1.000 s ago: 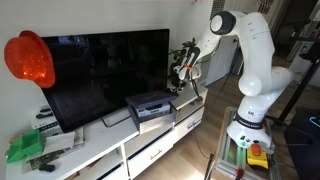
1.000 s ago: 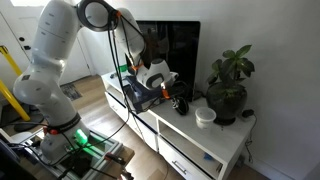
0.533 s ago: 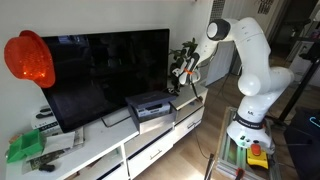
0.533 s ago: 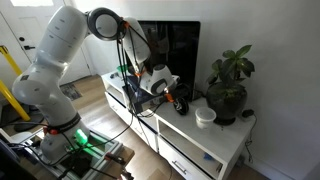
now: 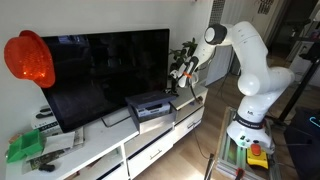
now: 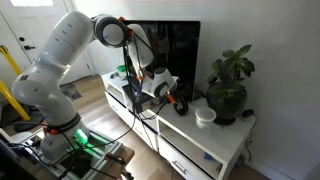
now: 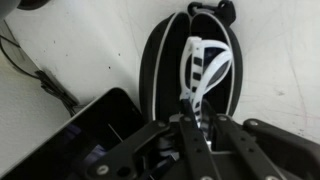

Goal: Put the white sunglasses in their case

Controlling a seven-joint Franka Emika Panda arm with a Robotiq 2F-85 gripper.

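- Cable (image 7: 45,85) and TV (image 7: 95,125): both lie left of the case and play no part in the work.
- Case (image 7: 158,70): lies open on the white cabinet top (image 7: 285,60), hollow side up, ready to receive.
- Sunglasses (image 7: 205,65): held directly over the open case, frame on edge and tilted. Whether the frame touches the lining cannot be told.
- Gripper (image 7: 190,122): the jaws are drawn almost together, pinching the near end of the white frame. In both exterior views it is low over the cabinet beside the TV (image 5: 110,70).
- Progress, by judgement: pick-up and carry are done and alignment looks close. Lowering, release and withdrawal remain. The sunglasses are not yet seated.
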